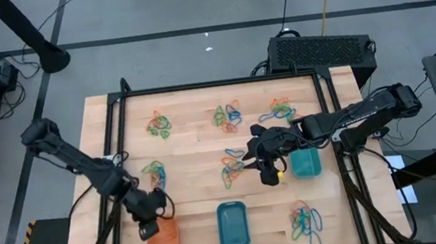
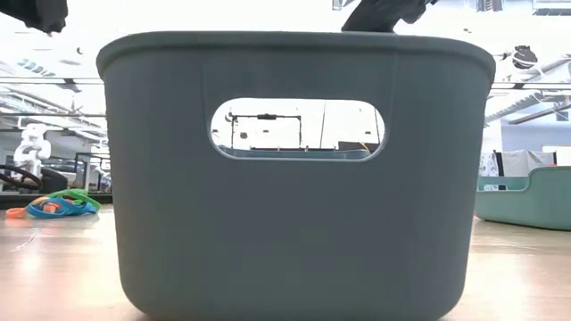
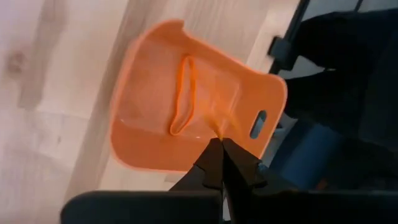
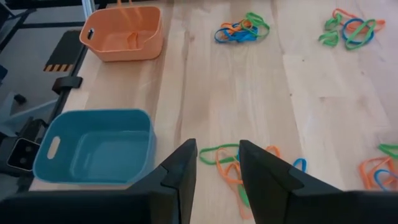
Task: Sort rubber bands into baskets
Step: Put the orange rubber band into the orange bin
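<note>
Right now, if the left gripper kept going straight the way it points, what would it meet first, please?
Most likely the orange basket: the shut left gripper points into it, near the orange rubber band lying on its floor. How high it hangs above the basket is unclear.

The left arm reaches in from nine o'clock toward seven o'clock of the worktop, its tool pointing down with fingers pressed together. The right arm stretches in from three o'clock toward the centre, its tool with fingers parted.
</note>
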### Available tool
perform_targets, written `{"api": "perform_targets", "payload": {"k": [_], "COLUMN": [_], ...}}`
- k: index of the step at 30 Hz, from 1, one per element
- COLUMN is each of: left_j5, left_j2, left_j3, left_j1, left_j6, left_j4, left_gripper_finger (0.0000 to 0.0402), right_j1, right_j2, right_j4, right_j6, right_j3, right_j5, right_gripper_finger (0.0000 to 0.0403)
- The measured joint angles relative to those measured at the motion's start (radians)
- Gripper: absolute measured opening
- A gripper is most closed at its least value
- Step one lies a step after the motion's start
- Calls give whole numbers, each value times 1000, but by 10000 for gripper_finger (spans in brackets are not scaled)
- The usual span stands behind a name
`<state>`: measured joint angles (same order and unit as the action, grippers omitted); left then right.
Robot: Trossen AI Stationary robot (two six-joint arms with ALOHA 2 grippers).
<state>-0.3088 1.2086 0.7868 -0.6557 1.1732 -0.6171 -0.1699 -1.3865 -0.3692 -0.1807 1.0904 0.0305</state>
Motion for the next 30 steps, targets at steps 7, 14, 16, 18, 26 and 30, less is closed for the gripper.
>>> {"api": "perform_targets", "payload": {"k": [7, 14, 16, 18, 26, 30], "left_j5": [-7, -7, -7, -7, -27, 6], "left_j2": [108, 128, 123, 120, 71, 15], "left_j3": [0, 0, 0, 0, 0, -1], "left_j1": [-39, -39, -39, -39, -27, 15], "left_j6": [0, -27, -27, -31, -94, -190], "left_j4": [51, 68, 55, 55, 32, 33], "left_gripper_finger": [9, 57, 73, 87, 113, 113], "right_j1": [0, 0, 0, 0, 0, 0], "right_j2": [0, 0, 0, 0, 0, 0], "right_j4": [-1, 1, 3, 3, 3, 5], "right_j6": [14, 13, 12, 10, 10, 10], "right_j3": [0, 0, 0, 0, 0, 0], "right_j5": [4, 4, 4, 4, 4, 3], "right_gripper_finger": [114, 114, 114, 114, 114, 114]}}
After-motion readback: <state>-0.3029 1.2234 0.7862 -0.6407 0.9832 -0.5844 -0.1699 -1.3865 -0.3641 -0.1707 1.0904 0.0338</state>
